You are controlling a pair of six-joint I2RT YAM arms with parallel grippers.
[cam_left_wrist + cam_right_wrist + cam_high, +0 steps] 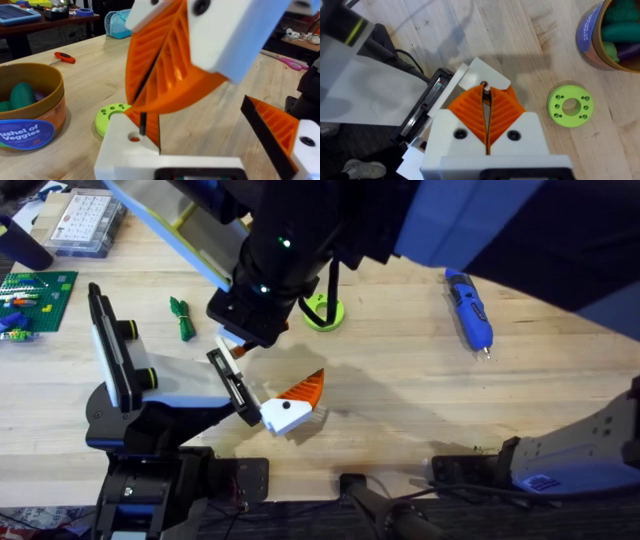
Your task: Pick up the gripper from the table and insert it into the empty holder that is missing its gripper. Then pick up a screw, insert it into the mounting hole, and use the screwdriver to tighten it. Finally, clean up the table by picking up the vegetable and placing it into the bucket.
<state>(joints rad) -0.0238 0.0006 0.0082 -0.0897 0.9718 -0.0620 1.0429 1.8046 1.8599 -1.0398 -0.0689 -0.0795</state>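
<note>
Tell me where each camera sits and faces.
Overhead: above the arm bases, looking down and forward at the table; the right arm looms dark under it.
Left wrist: low on the left arm, looking along the tabletop toward the bucket; the left fingers open at the bottom edge.
Right wrist: looking straight down; the right fingers shut on a screw.
Shared: both wrist views show the lime-green ring and bucket.
</note>
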